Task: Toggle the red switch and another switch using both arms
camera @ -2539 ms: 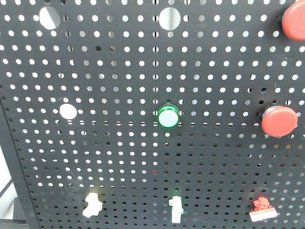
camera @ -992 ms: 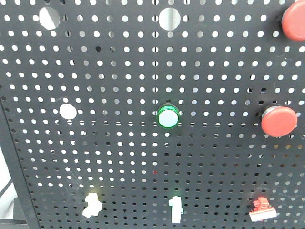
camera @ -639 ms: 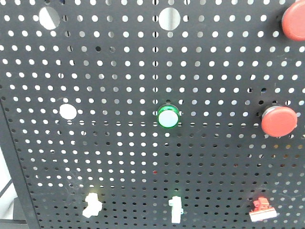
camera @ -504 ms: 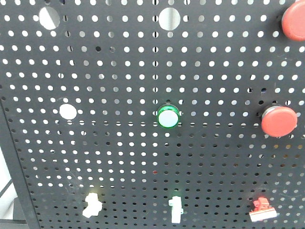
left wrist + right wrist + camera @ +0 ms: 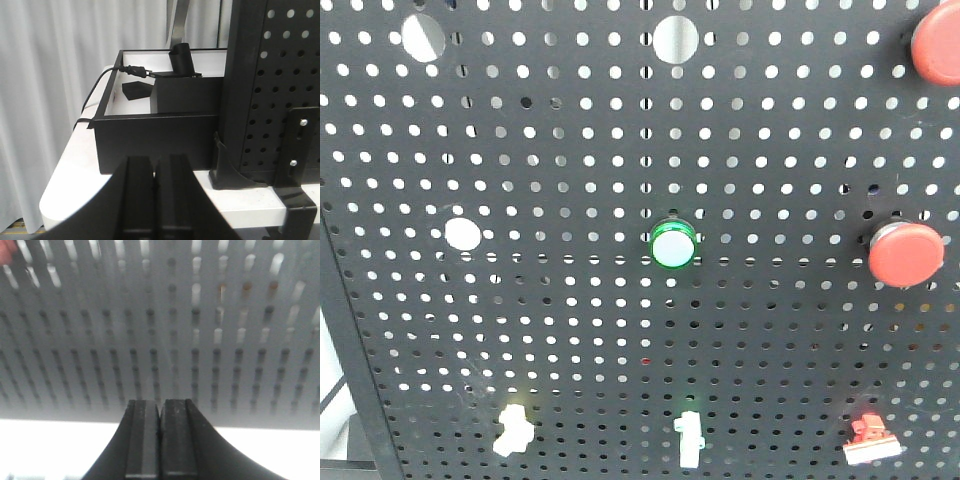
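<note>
On pegboard (image 5: 570,330) bottom: red switch (image 5: 871,440) | pincers closed, elsewhere

Black pegboard (image 5: 570,300), white-dotted holes; red switch (image 5: 871,438); pale-yellow switch (image 5: 512,429); green-ringed white button (image 5: 674,244); red push buttons (image 5: 905,253).

A black pegboard (image 5: 570,330) fills the view. Along its bottom edge sit a pale-yellow switch (image 5: 512,429), a white toggle with green base (image 5: 689,440) and the red switch (image 5: 871,440). No jaws show here to place them against.
</note>
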{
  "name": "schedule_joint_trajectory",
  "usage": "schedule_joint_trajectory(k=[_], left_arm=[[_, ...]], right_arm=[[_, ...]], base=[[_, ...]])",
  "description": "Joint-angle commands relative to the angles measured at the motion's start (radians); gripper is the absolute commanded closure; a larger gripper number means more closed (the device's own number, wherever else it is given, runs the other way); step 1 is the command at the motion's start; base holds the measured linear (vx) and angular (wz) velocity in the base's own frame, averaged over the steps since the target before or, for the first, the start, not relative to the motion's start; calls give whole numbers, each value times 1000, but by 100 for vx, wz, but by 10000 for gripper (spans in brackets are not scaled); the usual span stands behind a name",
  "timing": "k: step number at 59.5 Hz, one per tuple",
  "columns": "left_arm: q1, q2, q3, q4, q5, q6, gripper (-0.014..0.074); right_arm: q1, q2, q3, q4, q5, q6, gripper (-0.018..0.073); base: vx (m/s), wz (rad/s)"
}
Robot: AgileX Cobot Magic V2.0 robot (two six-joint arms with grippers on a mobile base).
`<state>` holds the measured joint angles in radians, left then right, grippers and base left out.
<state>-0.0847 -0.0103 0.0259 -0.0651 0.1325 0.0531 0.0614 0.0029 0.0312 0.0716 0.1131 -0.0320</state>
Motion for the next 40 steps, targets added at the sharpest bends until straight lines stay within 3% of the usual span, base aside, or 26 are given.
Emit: schedule_joint_trajectory(k=[1,40], left_arm=[[2,-19,19,0,-74,-9,594],[2,-18,19,0,-75,-9,594]], right_arm=[[-5,-24,5,-46,-113,-1,566],[-5,-27,5,-52,-102,-1,566]], base=[[0,0],[0,0]])
